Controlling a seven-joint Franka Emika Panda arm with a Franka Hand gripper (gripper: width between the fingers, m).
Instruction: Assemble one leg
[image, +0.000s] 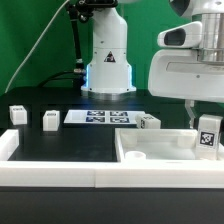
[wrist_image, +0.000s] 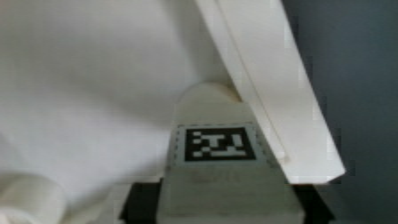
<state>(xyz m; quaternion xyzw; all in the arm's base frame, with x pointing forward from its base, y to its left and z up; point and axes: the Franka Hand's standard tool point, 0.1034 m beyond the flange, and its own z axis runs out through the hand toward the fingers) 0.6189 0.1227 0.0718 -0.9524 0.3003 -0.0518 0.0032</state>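
Observation:
My gripper (image: 203, 116) is shut on a leg (image: 207, 136), a small white block with a black-and-white tag. It holds the leg upright over the right end of the large white tray-like part (image: 150, 152), near its corner. In the wrist view the leg (wrist_image: 217, 145) sits between my dark fingers (wrist_image: 148, 202), with its tip over the tray's floor, close to the raised rim (wrist_image: 267, 80). Whether the tip touches the tray cannot be told. Three more legs lie on the table: two on the exterior view's left (image: 17, 115) (image: 50, 120) and one behind the tray (image: 148, 121).
The marker board (image: 105, 117) lies in front of the robot base (image: 108, 60). A low white wall (image: 60, 175) runs along the table's front and left edges. A rounded white bump (wrist_image: 27, 195) shows on the tray floor in the wrist view.

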